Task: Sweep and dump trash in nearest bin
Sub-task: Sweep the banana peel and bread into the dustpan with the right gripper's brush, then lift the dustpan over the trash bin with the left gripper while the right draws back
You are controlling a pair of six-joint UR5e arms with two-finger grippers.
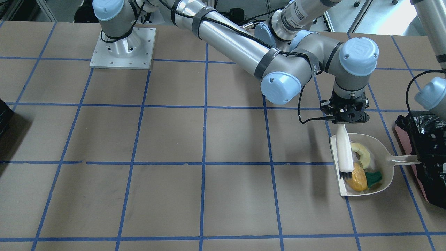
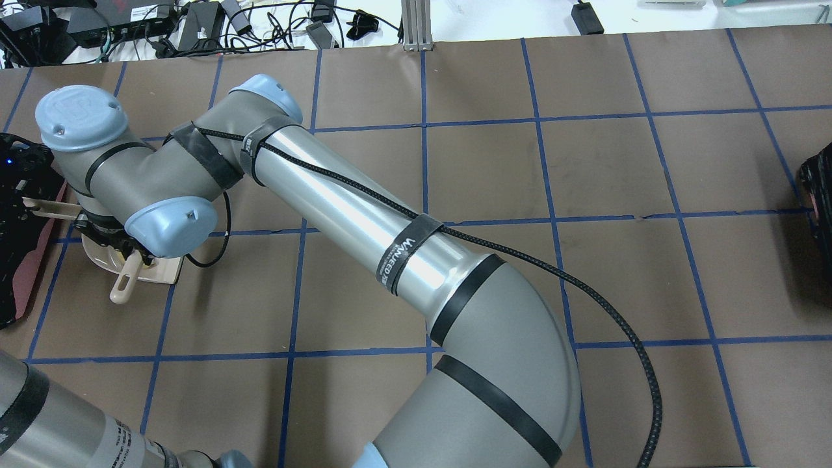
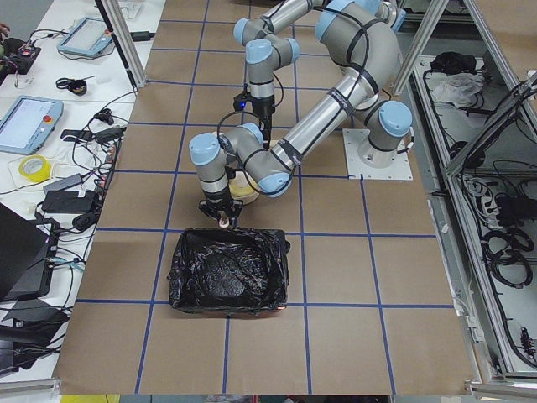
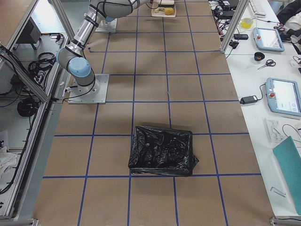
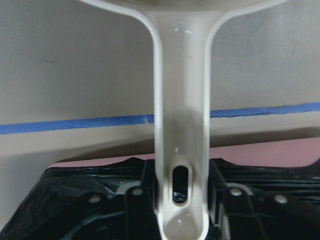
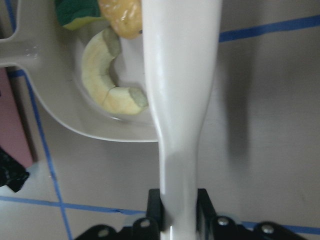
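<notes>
Right gripper [image 1: 344,121] clamped brush [image 1: 344,150], bristles above trash [image 1: 359,178] in dustpan [image 1: 386,181]. Left gripper [image 5: 181,200] gripped its handle [image 1: 406,160] at 3 o'clock, beside bin [image 1: 428,153] for dumping.

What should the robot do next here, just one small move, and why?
Probably lift the brush clear of the dustpan. The lump, peel and sponge all lie in the pan, the bristles hover above the lump, and the bin sits right beside it, ready for tipping.
</notes>
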